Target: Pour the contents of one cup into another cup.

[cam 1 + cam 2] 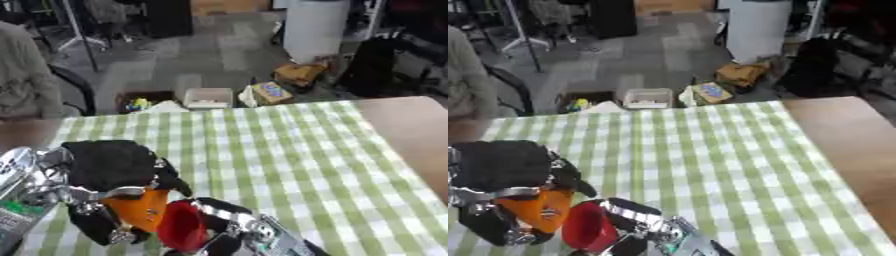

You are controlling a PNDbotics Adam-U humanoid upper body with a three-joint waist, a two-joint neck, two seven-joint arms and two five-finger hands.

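An orange cup [140, 209] is held in my left hand [112, 165], whose black fingers curl round it at the lower left of the table. Right beside it a red cup [181, 225] is held with its open mouth facing up. My right hand [229, 220] wraps the red cup from the right and below. The two cups sit close together, almost touching. What is inside either cup is hidden.
The table wears a green and white checked cloth [289, 160], with bare brown wood [411, 125] along the right side. Boxes and bags [271, 92] lie on the floor beyond the far edge. A seated person [22, 70] shows at the far left.
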